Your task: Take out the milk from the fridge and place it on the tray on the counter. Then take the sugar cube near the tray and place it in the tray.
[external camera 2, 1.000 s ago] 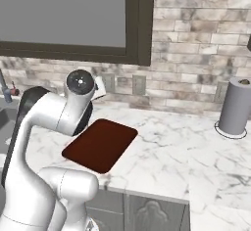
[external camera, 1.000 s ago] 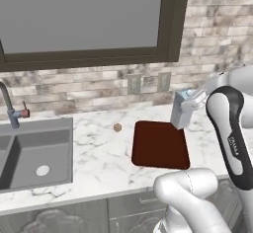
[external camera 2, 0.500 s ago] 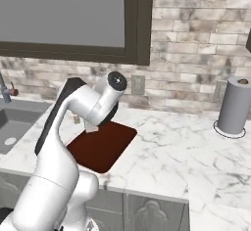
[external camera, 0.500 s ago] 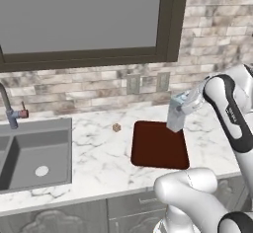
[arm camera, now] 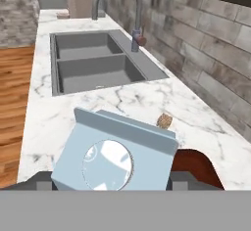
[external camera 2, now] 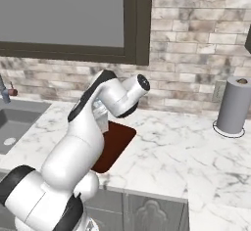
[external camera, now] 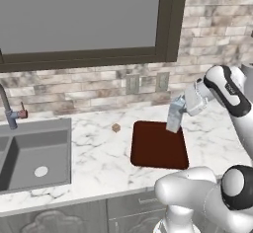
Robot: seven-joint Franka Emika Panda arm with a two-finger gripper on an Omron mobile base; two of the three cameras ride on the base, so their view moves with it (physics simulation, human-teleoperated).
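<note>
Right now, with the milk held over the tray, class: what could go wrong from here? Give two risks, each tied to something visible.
1. The milk hangs tilted in the end effector over the far edge of the tray; released like this, it might tip or land half off.
2. The sugar cube is tiny and lies on the counter beside the tray; a careless sweep could knock it away.

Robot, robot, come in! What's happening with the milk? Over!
Jaws shut on the milk, carton tilted above the tray's back edge. Sugar cube waiting on the counter, left of tray. Nothing in the way.
</note>
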